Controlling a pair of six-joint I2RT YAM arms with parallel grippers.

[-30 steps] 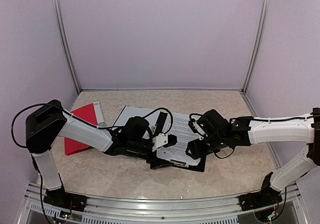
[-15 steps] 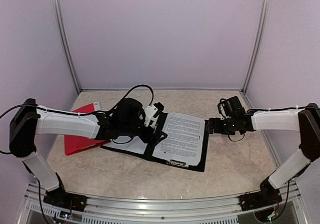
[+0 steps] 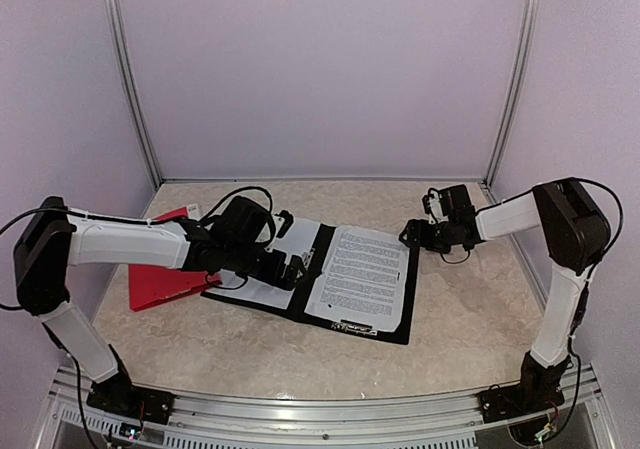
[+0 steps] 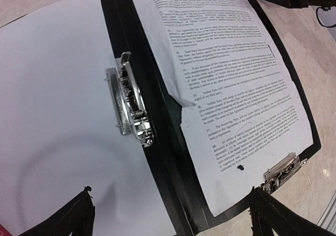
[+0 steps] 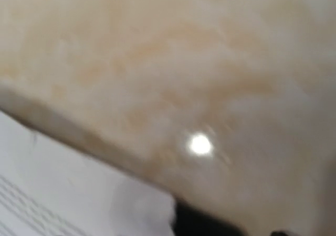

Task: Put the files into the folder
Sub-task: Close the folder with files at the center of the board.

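Left claw, released and empty over the files lying in the open folder on the table, should be lowered flat and gently; the right claw is open and empty.

This was a lab robot cell: plain lilac panel walls stood well beyond the left claw and right claw, bare aluminium posts framed the far corners, and a metal rail carrying both arm bases edged the marbled tabletop on the claws' near side.
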